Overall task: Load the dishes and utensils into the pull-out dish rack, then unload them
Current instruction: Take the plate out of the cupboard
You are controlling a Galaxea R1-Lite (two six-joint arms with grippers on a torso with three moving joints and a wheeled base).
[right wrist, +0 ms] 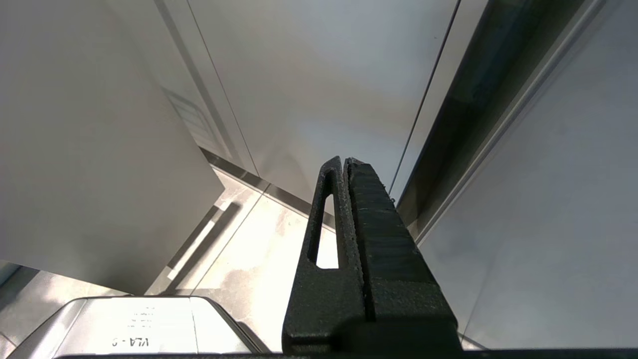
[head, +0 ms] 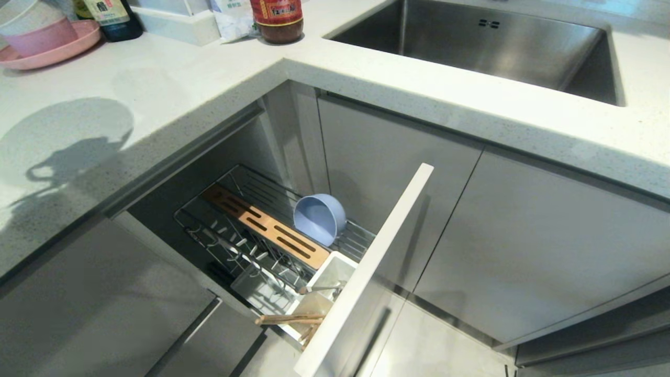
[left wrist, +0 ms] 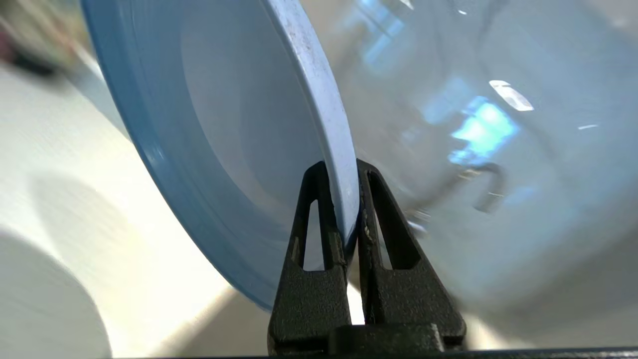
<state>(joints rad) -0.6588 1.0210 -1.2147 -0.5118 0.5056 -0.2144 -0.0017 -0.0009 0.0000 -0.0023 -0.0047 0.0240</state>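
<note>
Pull-out chrome wire dish rack [head: 251,246], drawn out under the white surface [head: 172,84]; prong rows bare. One blue-grey round plastic bowl [head: 319,217] on edge, far side. One white cutlery cup [head: 327,280], near end: two wooden chopsticks [head: 285,318], one silver spoon [head: 319,288]. Left gripper [left wrist: 344,199]: jaws clamped on one light blue oval plastic plate's [left wrist: 224,124] rim. Right gripper [right wrist: 345,167]: jaws closed, empty, beside cabinet fronts.

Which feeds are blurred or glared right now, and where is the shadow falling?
Left wrist view: background smeared, only the left pincer and the light blue plate rim sharp. Head view: arm shadow on the countertop. Right wrist view: bright glare on the floor.
</note>
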